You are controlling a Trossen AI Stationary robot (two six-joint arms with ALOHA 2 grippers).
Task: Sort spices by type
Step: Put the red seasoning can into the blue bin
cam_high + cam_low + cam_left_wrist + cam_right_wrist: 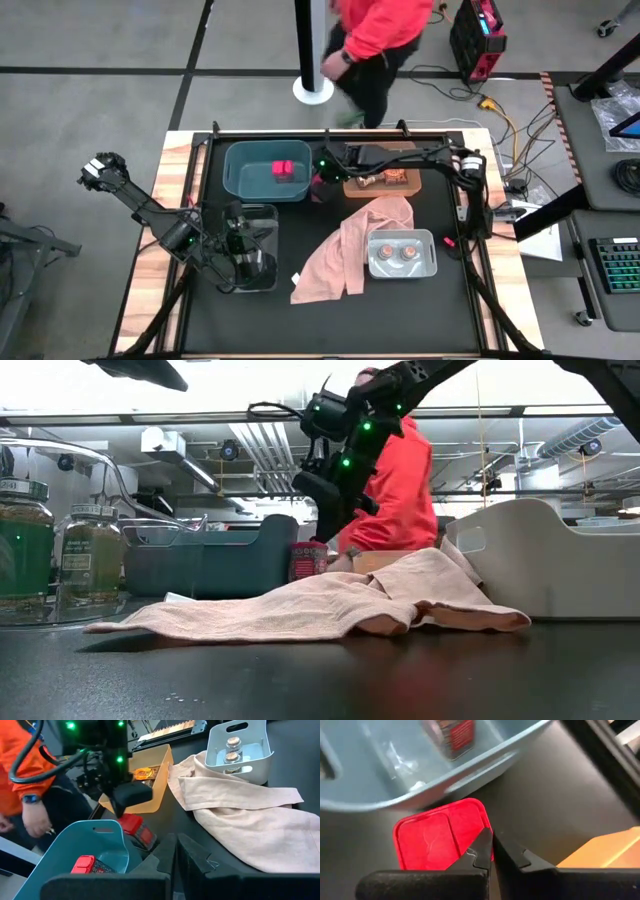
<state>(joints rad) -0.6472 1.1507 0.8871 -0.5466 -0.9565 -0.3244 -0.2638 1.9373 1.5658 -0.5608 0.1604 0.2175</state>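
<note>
A bright pink box (437,840) stands on the table between the teal bin (240,185) and the orange tray (355,188); it also shows in the low view (308,560) and the left wrist view (137,827). My right gripper (491,845) is shut, pointing down at the box's edge nearest the tray. A second pink box (283,170) lies in the teal bin. Two brownish jars (400,250) stand in the grey bin (430,262). Packets (385,180) lie in the orange tray. Silver-lidded jars (60,550) stand in the clear bin (268,215). My left gripper (176,852) is shut above the clear bin. My right gripper comes from above with its shut fingertips (482,840) at the top edge (479,827) of the pink box on the side toward the orange tray. I cannot tell whether they touch it. The box stands on the table.
A large pink cloth (345,255) lies crumpled mid-table, from the orange tray toward the near edge, beside the grey bin. A person in a red top (375,40) moves beyond the table's far edge. Bare black table shows along the near edge (330,325).
</note>
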